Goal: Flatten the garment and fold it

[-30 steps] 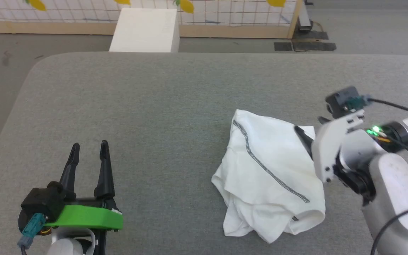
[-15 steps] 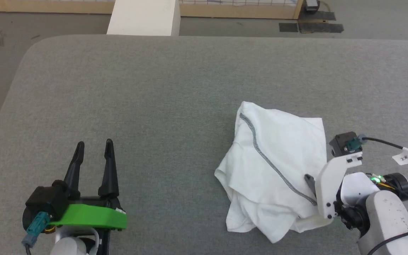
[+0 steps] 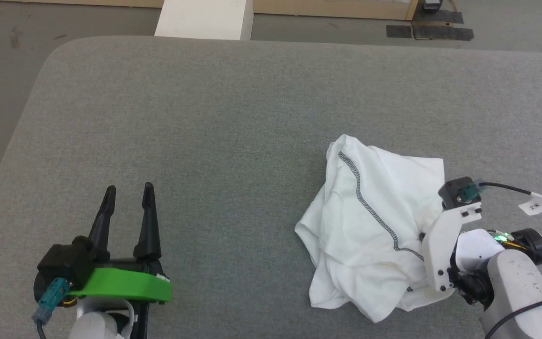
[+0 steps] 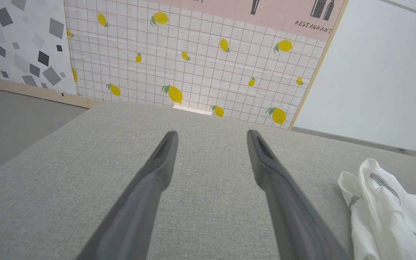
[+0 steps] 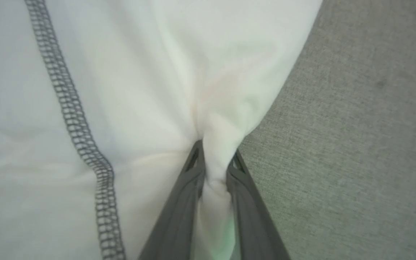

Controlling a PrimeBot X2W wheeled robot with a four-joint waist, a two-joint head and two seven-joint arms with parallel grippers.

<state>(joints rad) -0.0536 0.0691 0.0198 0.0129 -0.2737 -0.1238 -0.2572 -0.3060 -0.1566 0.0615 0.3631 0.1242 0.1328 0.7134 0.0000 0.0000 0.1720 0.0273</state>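
Leftmost, the left gripper (image 3: pixel 129 189), two long dark fingers on a green mount, hovers well above the grey woven-fabric table top (image 3: pixel 233 117), jaws spread wide and empty. Well apart to its right lies the garment (image 3: pixel 374 221) (a crumpled white soft-fabric shirt with dark grey zigzag stitching) and the right gripper (image 5: pixel 215 159) pinches a fold near its right edge, jaws narrow.

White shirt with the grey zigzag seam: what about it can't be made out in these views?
- Head view: the white fabric shirt with grey zigzag stitching lies bunched on the grey padded table; its own folds hide the sleeves, collar and front.
- Left wrist view: the right edge cuts most of it off.
- Right wrist view: the right gripper pinches a fold, but the view is too close to tell which part.
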